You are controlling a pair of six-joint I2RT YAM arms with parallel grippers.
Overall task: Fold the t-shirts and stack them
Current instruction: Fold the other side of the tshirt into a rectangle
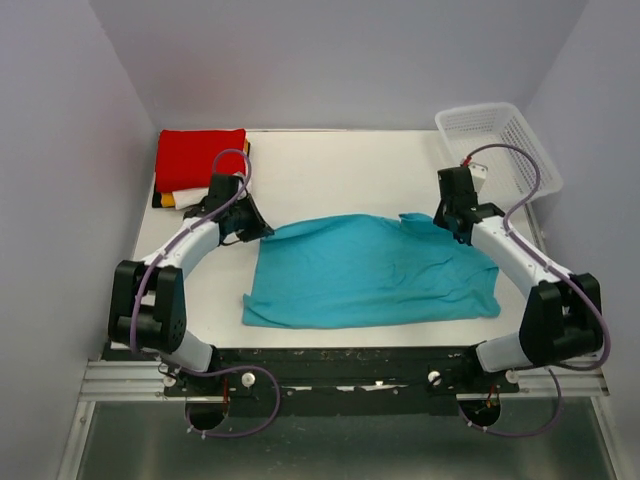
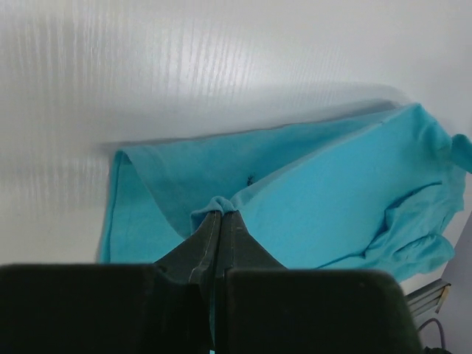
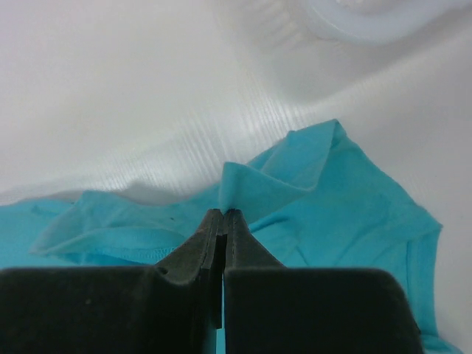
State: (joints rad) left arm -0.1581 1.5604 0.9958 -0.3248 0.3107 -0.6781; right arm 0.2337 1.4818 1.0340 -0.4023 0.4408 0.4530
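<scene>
A turquoise-blue t-shirt lies spread across the middle of the white table. My left gripper is shut on its far left corner, and a pinch of cloth bulges at the fingertips. My right gripper is shut on the far right edge of the same shirt, where a fold stands up just past the tips. At the far left corner sits a stack of folded t-shirts with red on top; white, yellow-orange and black edges show beneath it.
A white plastic mesh basket stands at the far right corner, close behind the right wrist; its rim shows blurred in the right wrist view. Grey walls enclose the table on three sides.
</scene>
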